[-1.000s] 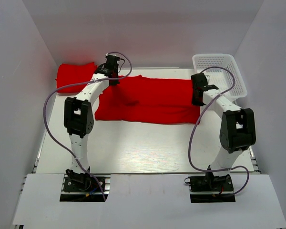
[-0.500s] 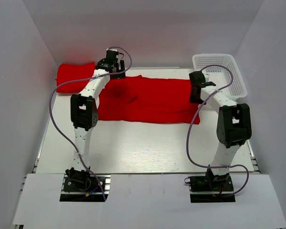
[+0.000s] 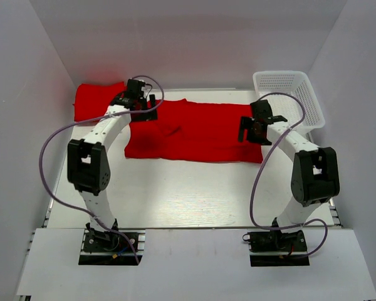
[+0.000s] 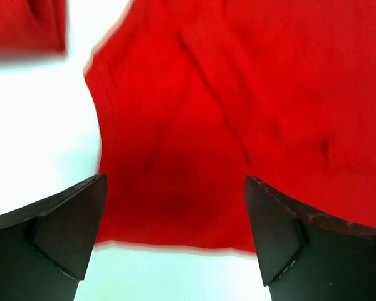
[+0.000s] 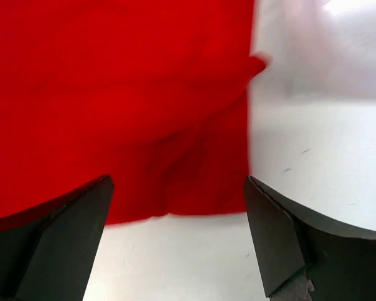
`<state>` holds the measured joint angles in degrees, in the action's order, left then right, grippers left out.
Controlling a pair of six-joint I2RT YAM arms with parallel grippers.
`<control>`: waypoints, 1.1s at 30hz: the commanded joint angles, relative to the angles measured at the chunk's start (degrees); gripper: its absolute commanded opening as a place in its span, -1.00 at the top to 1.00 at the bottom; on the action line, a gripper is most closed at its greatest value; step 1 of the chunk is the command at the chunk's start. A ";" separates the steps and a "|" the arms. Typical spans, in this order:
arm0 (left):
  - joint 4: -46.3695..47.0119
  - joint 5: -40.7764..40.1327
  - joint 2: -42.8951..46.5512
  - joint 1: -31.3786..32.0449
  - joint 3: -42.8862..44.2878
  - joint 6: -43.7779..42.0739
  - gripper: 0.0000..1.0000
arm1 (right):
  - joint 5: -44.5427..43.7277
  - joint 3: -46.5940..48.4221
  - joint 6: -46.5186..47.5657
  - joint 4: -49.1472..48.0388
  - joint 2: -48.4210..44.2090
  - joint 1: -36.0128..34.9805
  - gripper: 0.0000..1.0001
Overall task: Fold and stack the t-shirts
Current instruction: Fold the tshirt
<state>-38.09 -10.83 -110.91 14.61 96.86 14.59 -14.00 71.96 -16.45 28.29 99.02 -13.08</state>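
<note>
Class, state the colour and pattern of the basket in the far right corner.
The basket is white mesh, clearest in the top view.

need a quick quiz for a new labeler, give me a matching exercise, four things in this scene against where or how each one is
Things:
1. long red t-shirt
2. folded red t-shirt
3. white mesh basket
4. right gripper

Places or states:
a. far right corner of the table
b. open, above the long red t-shirt's right end
c. far left corner of the table
d. lying flat across the middle of the table

Pairs: 1-d, 2-c, 3-a, 4-b
</note>
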 commanded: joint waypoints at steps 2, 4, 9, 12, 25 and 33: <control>6.08 7.99 9.38 0.51 -13.86 4.39 -1.00 | 11.70 -6.20 0.98 -6.23 -4.28 -0.63 -0.80; 8.72 9.33 10.54 -0.11 -20.98 6.06 -1.00 | 12.68 -7.18 1.06 -7.72 -3.49 -0.72 -0.80; 10.22 10.47 9.85 -0.11 -26.36 7.99 -1.00 | 13.38 -10.26 1.07 -12.12 -1.20 -0.19 -0.80; 12.15 11.01 8.44 -0.11 -30.23 9.13 -1.00 | 13.38 -12.11 1.07 -15.02 0.55 0.07 -0.80; 5.76 9.95 20.00 -1.25 -53.93 16.42 -1.00 | 15.64 -31.87 -6.83 -14.49 -8.13 0.86 -0.80; -8.39 11.62 39.44 -0.02 -62.93 26.01 -1.00 | 21.45 -44.36 -8.78 -8.88 -24.83 0.25 -0.80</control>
<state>-32.62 -1.17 -74.30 14.11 36.58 34.72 3.11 32.64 -22.59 6.74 75.57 -12.75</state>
